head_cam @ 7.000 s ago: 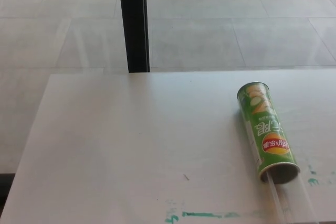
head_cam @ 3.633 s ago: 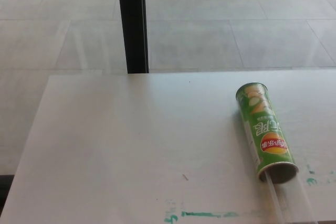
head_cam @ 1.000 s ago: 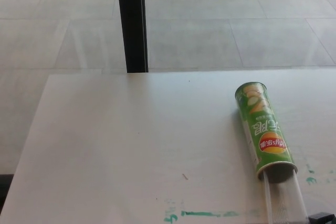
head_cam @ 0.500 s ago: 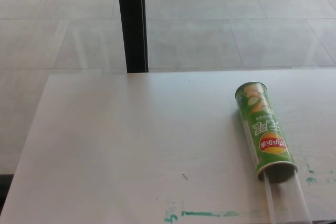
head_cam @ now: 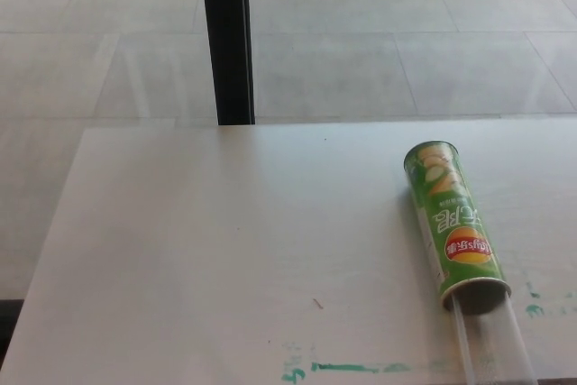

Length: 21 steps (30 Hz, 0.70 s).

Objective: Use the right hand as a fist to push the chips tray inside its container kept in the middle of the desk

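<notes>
One chips container [head_cam: 453, 224], one tray [head_cam: 491, 342]

Glossy green can [head_cam: 453, 224]; clear plastic tray [head_cam: 491, 344]; matt desk [head_cam: 225, 250].

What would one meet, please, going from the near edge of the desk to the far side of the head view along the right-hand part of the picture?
Clear chips tray sticking out of the can mouth → green chips can lying on the white desk → the desk's far edge → tiled floor.

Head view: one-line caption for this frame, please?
Green cylindrical chips can lying on the white desk, its clear plastic tray protruding from the near open end; no robot hand in view.
</notes>
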Available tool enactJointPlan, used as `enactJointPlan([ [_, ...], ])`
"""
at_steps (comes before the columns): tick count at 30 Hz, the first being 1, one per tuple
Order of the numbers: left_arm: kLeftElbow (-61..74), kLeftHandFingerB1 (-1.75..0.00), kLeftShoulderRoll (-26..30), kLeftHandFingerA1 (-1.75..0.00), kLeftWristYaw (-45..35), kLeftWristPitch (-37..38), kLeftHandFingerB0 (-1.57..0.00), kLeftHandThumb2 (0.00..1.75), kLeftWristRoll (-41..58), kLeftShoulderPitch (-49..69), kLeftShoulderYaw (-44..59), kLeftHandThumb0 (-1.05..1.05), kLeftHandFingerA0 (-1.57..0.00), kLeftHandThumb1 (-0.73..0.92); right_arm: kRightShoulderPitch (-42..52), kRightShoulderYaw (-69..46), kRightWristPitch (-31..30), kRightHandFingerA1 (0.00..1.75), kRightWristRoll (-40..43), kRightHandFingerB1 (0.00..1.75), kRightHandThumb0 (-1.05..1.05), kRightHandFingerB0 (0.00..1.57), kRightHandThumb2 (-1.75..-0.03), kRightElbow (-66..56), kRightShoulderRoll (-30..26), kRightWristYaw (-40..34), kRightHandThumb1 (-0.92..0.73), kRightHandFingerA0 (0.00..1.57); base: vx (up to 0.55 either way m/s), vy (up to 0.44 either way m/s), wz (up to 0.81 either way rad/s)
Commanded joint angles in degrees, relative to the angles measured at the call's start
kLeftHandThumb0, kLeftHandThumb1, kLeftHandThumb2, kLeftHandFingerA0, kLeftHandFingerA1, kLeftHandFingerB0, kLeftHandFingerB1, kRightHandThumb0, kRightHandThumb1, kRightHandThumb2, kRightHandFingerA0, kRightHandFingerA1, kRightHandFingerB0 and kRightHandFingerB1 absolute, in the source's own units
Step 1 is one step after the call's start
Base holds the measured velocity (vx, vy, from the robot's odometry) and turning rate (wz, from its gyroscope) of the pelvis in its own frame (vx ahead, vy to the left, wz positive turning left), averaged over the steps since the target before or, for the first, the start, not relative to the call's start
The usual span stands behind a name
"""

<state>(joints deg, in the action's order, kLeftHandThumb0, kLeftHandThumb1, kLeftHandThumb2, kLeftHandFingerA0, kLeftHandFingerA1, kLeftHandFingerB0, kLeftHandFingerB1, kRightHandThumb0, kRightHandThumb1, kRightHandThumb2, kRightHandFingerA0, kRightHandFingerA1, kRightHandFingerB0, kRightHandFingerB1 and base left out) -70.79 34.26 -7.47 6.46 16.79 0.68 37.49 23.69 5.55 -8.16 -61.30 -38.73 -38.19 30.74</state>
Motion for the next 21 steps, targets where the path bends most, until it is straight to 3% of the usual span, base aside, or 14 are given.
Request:
enactJointPlan([
  [1,0.0,-0.50,0.9,-0.60,0.5,1.7,-0.52,0.68,0.8,0.1,0.0,-0.75,-0.57,0.92,4.6,-4.3,-3.6,0.83,0.1,0.46,-0.64,0.67,-0.63,-16.8,-4.3,24.5,-0.75,0.94,0.00,0.000,0.00],
  [3,0.3,-0.50,1.0,-0.61,0.7,1.6,-0.51,0.70,0.7,0.1,0.0,-0.75,-0.56,0.92,6.0,-4.9,-3.1,0.73,1.0,0.45,-0.66,0.68,-0.63,-18.8,-4.1,24.1,-0.75,0.93,0.00,0.000,0.00],
  [7,0.3,-0.50,1.0,-0.60,0.7,1.5,-0.49,0.71,0.7,0.0,-0.1,-0.75,-0.54,0.92,7.1,-5.2,-2.3,0.79,1.4,0.46,-0.67,0.69,-0.63,-21.2,-3.4,24.3,-0.75,0.94,0.00,0.000,0.00],
  [10,0.2,-0.50,1.0,-0.61,1.1,1.1,-0.52,0.69,1.0,-0.2,0.2,-0.75,-0.58,0.92,8.4,-5.5,-0.1,0.66,2.1,0.45,-0.66,0.69,-0.63,-21.3,-0.9,23.3,-0.75,0.89,0.00,0.000,0.00],
  [13,0.4,-0.49,0.8,-0.59,0.8,1.3,-0.50,0.70,0.9,-0.3,0.0,-0.75,-0.56,0.92,8.3,-5.5,0.7,0.72,2.1,0.46,-0.65,0.67,-0.63,-21.3,-1.1,24.4,-0.76,0.91,0.00,0.000,0.00],
  [21,0.2,-0.49,0.8,-0.58,1.4,1.2,-0.51,0.69,0.7,-0.3,-0.3,-0.74,-0.58,0.92,9.8,-5.4,0.8,0.65,0.7,0.46,-0.65,0.68,-0.63,-21.3,-1.0,25.5,-0.74,0.89,0.00,0.000,0.00],
])
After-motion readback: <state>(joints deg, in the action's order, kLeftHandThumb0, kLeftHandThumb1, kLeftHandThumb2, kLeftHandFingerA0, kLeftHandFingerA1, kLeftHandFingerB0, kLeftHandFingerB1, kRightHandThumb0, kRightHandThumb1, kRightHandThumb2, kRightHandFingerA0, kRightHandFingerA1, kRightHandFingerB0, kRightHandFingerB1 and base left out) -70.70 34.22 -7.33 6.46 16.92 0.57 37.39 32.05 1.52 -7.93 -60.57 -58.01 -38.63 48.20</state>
